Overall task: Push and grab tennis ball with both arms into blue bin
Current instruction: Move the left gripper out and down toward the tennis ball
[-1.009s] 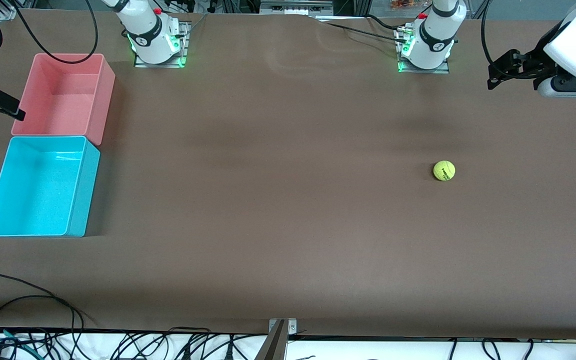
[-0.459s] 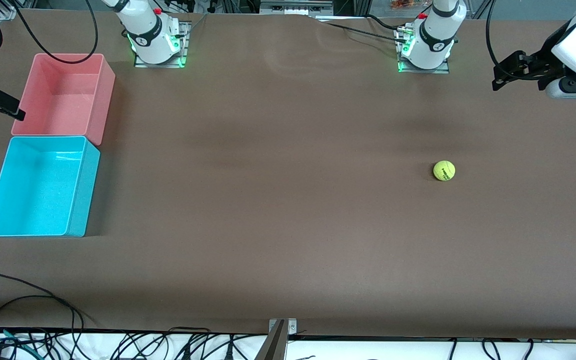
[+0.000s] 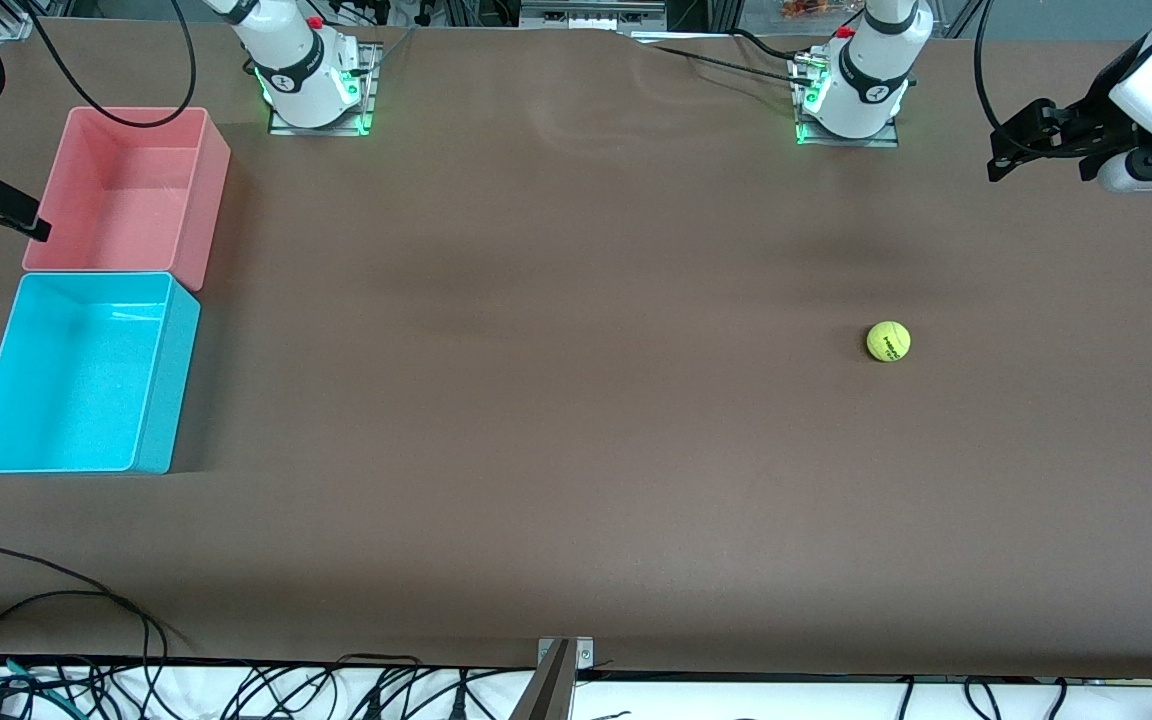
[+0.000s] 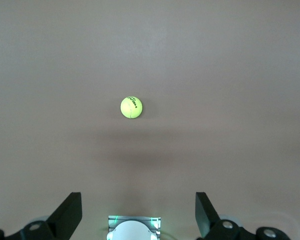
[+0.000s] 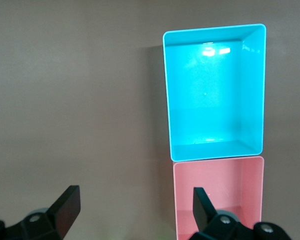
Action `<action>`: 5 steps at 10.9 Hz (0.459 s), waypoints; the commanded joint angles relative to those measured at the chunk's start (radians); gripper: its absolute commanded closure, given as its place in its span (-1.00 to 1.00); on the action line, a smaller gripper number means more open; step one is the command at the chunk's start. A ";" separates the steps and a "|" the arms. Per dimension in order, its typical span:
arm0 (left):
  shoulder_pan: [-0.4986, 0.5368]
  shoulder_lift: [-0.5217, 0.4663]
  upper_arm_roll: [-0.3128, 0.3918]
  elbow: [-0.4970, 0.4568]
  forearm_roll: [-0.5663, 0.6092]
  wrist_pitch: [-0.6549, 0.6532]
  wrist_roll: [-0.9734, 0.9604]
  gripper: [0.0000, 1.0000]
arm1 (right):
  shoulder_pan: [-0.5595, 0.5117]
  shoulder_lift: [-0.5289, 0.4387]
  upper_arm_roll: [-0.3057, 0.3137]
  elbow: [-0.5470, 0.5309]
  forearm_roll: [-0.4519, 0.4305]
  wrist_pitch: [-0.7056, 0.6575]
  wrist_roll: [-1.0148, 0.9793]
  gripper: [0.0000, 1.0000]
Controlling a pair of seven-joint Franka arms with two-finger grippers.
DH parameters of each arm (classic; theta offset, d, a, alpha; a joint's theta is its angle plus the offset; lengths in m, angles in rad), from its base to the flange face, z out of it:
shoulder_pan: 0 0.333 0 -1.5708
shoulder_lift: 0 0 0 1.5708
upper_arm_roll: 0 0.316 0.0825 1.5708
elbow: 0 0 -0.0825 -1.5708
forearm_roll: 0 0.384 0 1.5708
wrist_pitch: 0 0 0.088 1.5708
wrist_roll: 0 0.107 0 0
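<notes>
Over table's end, left tool (image 3: 1001, 150) drifted outward (fingers wide), tennis ball (image 3: 888, 341) unmoved.

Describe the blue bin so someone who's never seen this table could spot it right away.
On the brown table, look toward the right arm's end, where two same-sized bins sit side by side. The blue bin is the one nearer the front camera, bright cyan and empty, unlike the pink bin.

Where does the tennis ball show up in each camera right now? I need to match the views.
Front view: the tennis ball lies on the bare brown table, toward the left arm's end, nearer the camera than the left arm's base.
Left wrist view: the ball lies near the picture's centre, alone on the table.
Right wrist view: not in it.
Shared landmark: the left arm's base, also in the left wrist view.
</notes>
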 commanded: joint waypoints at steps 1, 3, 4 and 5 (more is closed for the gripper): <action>0.031 -0.080 -0.004 -0.104 -0.018 0.044 0.004 -1.00 | -0.002 0.002 0.001 0.015 0.001 -0.016 -0.005 -1.00; 0.033 -0.080 -0.004 -0.109 -0.017 0.046 0.004 -1.00 | -0.002 0.000 0.001 0.017 0.001 -0.019 -0.006 -1.00; 0.033 -0.077 -0.002 -0.112 -0.016 0.046 0.004 -1.00 | -0.002 0.000 0.003 0.017 0.001 -0.020 -0.006 -1.00; 0.033 -0.074 -0.002 -0.135 -0.011 0.050 0.004 -1.00 | -0.002 0.000 0.003 0.017 0.001 -0.020 -0.006 -1.00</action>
